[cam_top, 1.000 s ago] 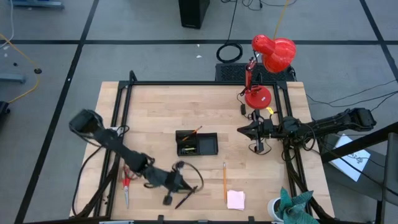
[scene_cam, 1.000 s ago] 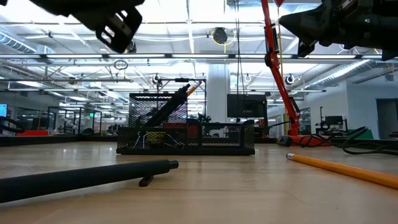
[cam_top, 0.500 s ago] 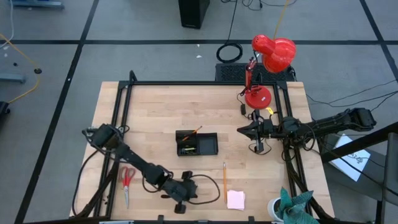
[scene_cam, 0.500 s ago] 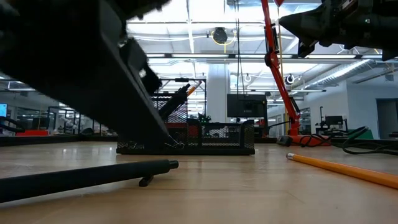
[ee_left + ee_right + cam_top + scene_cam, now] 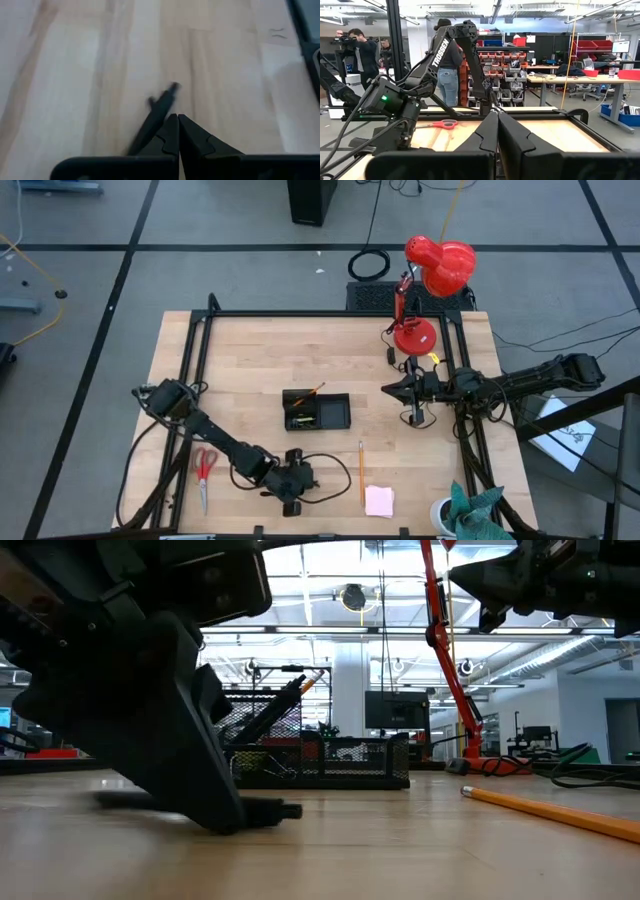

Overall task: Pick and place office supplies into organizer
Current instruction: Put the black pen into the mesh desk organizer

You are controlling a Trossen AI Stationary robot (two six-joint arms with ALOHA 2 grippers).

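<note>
A thin black pen (image 5: 161, 106) lies flat on the wooden table near its front edge. My left gripper (image 5: 177, 120) is shut and slants down onto the pen, and its body (image 5: 292, 492) hides the pen from above. In the low view the pen's end (image 5: 280, 810) pokes out beside the left gripper (image 5: 228, 825). The black mesh organizer (image 5: 317, 411) stands mid-table with an orange pencil and a dark pen leaning in its taller part. Red-handled scissors (image 5: 205, 465), a second orange pencil (image 5: 361, 470) and a pink note pad (image 5: 379, 500) lie on the table. My right gripper (image 5: 388, 389) waits shut, raised at the right. My left gripper has its shut fingertips (image 5: 170, 131) down at the pen's shaft (image 5: 152, 122), slanting down from the table's left. The left finger covers the place where they meet. The pen runs out from under that finger and lies flat on the table.
A red desk lamp (image 5: 432, 275) stands at the far right corner. A black cable loop (image 5: 338, 480) trails beside the left gripper. A cup and teal cloth (image 5: 462, 510) sit at the near right corner. People stand in the room beyond the table (image 5: 451, 60).
My left gripper has come down toward the table's near edge, tipping its fingers downward and rolling, and stays shut. It now stands on the table at the black pen. In the low view the pen has turned slightly and lies more level across the picture.
</note>
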